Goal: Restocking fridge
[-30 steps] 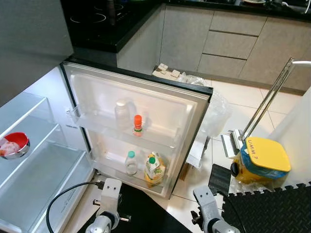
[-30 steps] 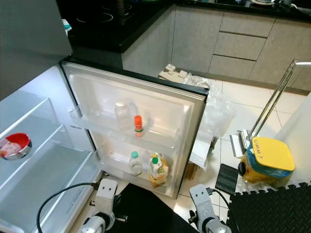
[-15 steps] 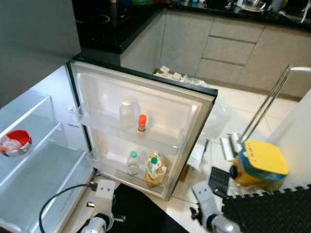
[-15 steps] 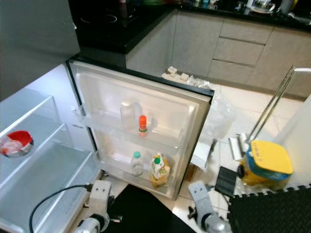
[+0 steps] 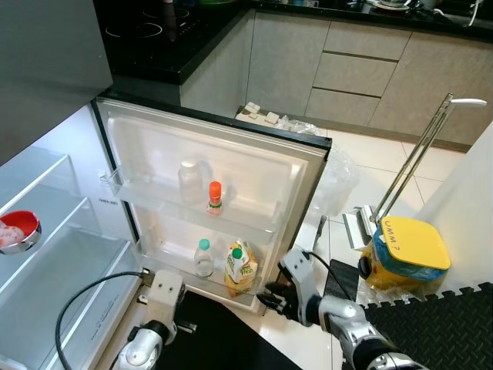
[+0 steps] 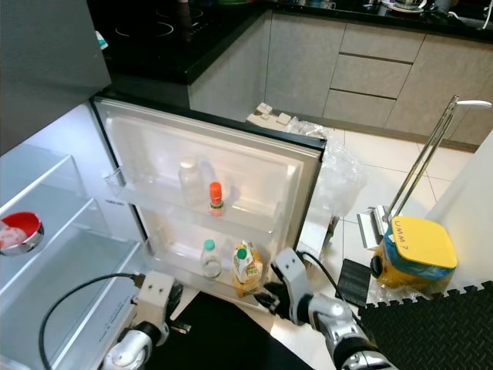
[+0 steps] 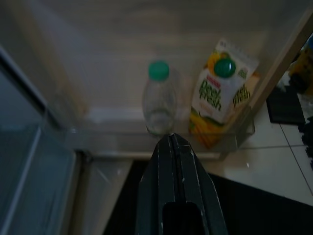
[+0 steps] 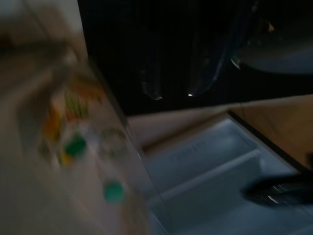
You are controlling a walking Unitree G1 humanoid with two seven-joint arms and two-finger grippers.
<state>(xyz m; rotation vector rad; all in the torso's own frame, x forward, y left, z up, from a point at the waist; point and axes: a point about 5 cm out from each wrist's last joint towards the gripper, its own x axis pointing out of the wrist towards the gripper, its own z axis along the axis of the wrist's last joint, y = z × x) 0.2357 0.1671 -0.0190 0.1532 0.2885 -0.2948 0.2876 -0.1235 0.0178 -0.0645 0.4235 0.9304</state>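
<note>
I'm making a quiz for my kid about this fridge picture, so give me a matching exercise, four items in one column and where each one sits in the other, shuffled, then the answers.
Items:
1. juice carton
2. orange-capped bottle
3. red bowl
4. yellow-lidded tub

Places:
A. on a glass shelf inside the fridge
B. on the tiled floor right of the open door
C. lower door shelf, beside a green-capped bottle
D. upper door shelf, beside a clear jar

Pairs: 1-C, 2-D, 3-A, 4-B
</note>
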